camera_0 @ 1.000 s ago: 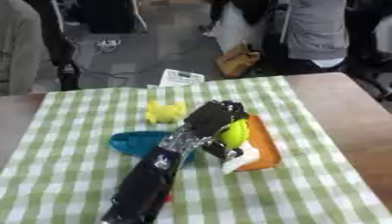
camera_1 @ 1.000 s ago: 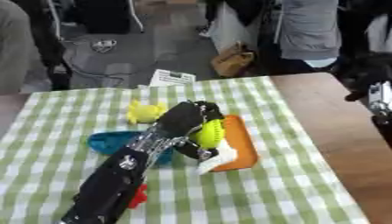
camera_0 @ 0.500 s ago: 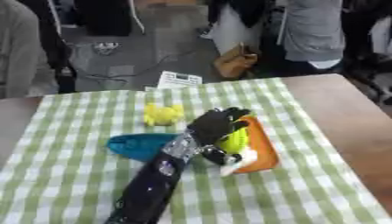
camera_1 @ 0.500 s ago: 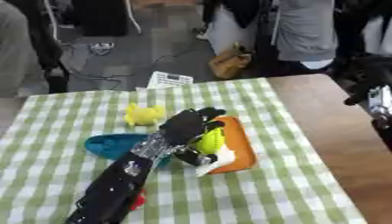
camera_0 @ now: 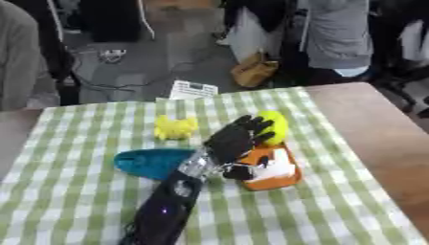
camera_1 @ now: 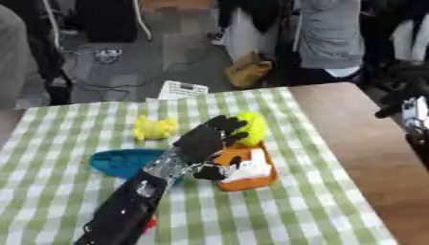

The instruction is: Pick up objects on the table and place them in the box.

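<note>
One hand (camera_0: 233, 140), the left, is open beside a yellow ball (camera_0: 272, 125), not gripping it, orange tray (camera_0: 272, 167) at 5 o'clock.

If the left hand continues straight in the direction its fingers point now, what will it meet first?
The left hand points up and to the right, and its fingertips already lie at the yellow-green ball. That ball is probably first; whether they touch it already is unclear.

A green-and-white checked cloth (camera_0: 75, 191) covers most of the wooden bench (camera_0: 377, 129). Beyond the far edge, a white card (camera_0: 194, 89), cables (camera_0: 100, 57) and a brown bag (camera_0: 254, 72) lie on the grey floor (camera_0: 167, 48).
</note>
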You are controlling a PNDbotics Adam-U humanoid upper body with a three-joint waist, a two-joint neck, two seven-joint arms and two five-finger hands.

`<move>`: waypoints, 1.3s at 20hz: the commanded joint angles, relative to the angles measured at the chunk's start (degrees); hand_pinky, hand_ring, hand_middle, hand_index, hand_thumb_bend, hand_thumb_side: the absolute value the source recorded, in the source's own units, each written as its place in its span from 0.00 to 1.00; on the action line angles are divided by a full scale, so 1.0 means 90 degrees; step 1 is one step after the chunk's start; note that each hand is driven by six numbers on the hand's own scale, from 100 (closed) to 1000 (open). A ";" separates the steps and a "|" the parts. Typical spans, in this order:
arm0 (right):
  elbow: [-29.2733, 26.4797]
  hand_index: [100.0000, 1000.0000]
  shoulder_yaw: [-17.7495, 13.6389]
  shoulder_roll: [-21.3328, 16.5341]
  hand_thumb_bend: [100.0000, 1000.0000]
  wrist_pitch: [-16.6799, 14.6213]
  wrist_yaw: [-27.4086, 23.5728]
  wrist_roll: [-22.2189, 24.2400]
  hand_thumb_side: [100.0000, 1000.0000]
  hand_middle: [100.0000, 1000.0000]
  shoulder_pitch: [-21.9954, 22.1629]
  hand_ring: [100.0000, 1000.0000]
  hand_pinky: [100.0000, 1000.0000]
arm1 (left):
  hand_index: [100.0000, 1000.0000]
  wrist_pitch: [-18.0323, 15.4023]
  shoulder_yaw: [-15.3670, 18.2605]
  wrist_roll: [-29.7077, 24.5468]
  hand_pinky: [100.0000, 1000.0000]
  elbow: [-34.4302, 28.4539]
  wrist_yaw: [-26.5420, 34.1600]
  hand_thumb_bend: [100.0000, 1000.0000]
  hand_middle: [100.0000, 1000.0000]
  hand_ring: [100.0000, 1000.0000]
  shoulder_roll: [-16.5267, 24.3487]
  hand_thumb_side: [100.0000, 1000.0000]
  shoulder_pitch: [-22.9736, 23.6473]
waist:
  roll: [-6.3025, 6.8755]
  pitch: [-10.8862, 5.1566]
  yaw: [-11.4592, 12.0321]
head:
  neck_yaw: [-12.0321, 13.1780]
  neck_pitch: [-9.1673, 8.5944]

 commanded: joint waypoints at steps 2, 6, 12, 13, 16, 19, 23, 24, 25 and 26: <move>-0.0153 0.71 -0.0035 -0.0075 0.00 -0.0003 -0.0016 0.0005 0.65 0.70 -0.0084 0.53 0.45 | 0.94 -0.0072 0.0040 0.0247 0.89 -0.0215 0.0358 0.05 0.93 0.90 0.0049 0.65 -0.0082 | -0.0007 -0.0033 0.0012 | -0.0027 -0.0095; -0.0153 0.71 -0.0061 -0.0087 0.00 0.0007 0.0008 -0.0016 0.65 0.70 -0.0066 0.53 0.45 | 0.92 -0.0231 -0.0022 0.0515 0.82 -0.0605 0.1250 0.04 0.86 0.83 0.0342 0.62 0.0021 | -0.0001 -0.0042 0.0079 | -0.0092 -0.0104; -0.0153 0.71 -0.0120 -0.0136 0.00 0.0039 0.0063 -0.0076 0.65 0.70 -0.0009 0.53 0.45 | 0.89 -0.0197 -0.0037 0.0181 0.66 -0.2051 0.3714 0.00 0.77 0.72 0.1277 0.74 0.0606 | 0.0004 -0.0050 0.0272 | -0.0188 -0.0107; -0.0153 0.71 -0.0125 -0.0146 0.00 0.0042 0.0071 -0.0082 0.65 0.70 -0.0004 0.53 0.45 | 0.89 -0.0129 -0.0025 0.0061 0.66 -0.2381 0.4268 0.00 0.77 0.72 0.1466 0.74 0.0760 | 0.0008 -0.0051 0.0304 | -0.0199 -0.0100; -0.0153 0.71 -0.0140 -0.0177 0.00 0.0051 0.0095 -0.0095 0.65 0.70 -0.0001 0.53 0.45 | 0.88 0.0207 0.0086 -0.0399 0.60 -0.3422 0.5955 0.00 0.72 0.68 0.2086 0.82 0.1298 | 0.0015 -0.0050 0.0435 | -0.0249 -0.0077; -0.0153 0.71 -0.0145 -0.0196 0.00 0.0064 0.0109 -0.0101 0.65 0.70 0.0006 0.53 0.45 | 0.88 0.0594 0.0234 -0.1053 0.58 -0.4401 0.7409 0.00 0.71 0.67 0.2535 0.82 0.1750 | 0.0018 -0.0047 0.0499 | -0.0277 -0.0054; -0.0153 0.71 -0.0164 -0.0237 0.00 0.0077 0.0125 -0.0117 0.65 0.70 0.0020 0.53 0.45 | 0.86 0.1039 0.0786 -0.1581 0.56 -0.5674 0.8796 0.00 0.69 0.65 0.2979 0.83 0.2541 | 0.0035 -0.0056 0.0576 | -0.0248 0.0037; -0.0153 0.71 -0.0165 -0.0240 0.00 0.0079 0.0126 -0.0120 0.65 0.70 0.0021 0.53 0.45 | 0.86 0.1139 0.0860 -0.1666 0.56 -0.5880 0.8991 0.00 0.69 0.65 0.3028 0.83 0.2645 | 0.0038 -0.0057 0.0582 | -0.0242 0.0048; -0.0153 0.71 -0.0165 -0.0242 0.00 0.0080 0.0127 -0.0122 0.65 0.70 0.0022 0.53 0.45 | 0.86 0.1221 0.0906 -0.1736 0.56 -0.6026 0.9122 0.00 0.69 0.65 0.3058 0.83 0.2708 | 0.0040 -0.0058 0.0585 | -0.0238 0.0054; -0.0153 0.71 -0.0163 -0.0248 0.00 0.0082 0.0128 -0.0119 0.65 0.70 0.0021 0.53 0.46 | 0.86 0.1295 0.0995 -0.1751 0.54 -0.6150 0.9255 0.00 0.68 0.64 0.3074 0.85 0.2862 | 0.0048 -0.0062 0.0606 | -0.0231 0.0108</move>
